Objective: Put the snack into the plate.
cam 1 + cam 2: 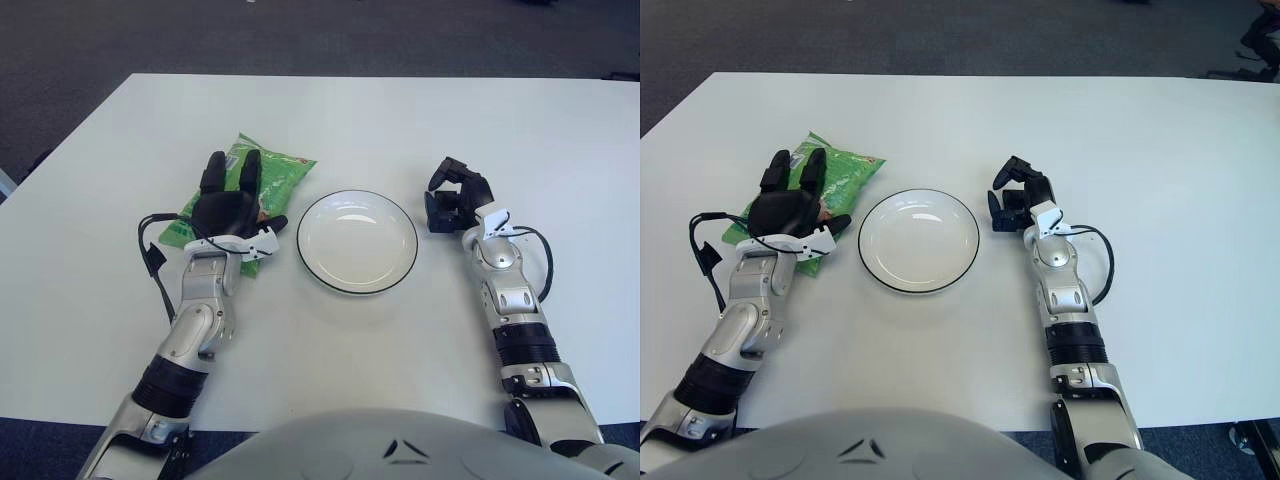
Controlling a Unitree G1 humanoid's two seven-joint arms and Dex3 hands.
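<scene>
The snack, a green bag, lies flat on the white table just left of the plate. The plate is white with a dark rim and holds nothing. My left hand lies on top of the bag's near half with its black fingers stretched forward over it and the thumb sticking out toward the plate; the fingers are not wrapped around the bag. Only the middle of the bag's near end is hidden under the palm. My right hand shows just right of the plate, its fingers curled with nothing in them.
The white table stretches wide behind and to both sides of the plate. A black cable loops off my left wrist. Dark carpet lies beyond the table's far edge.
</scene>
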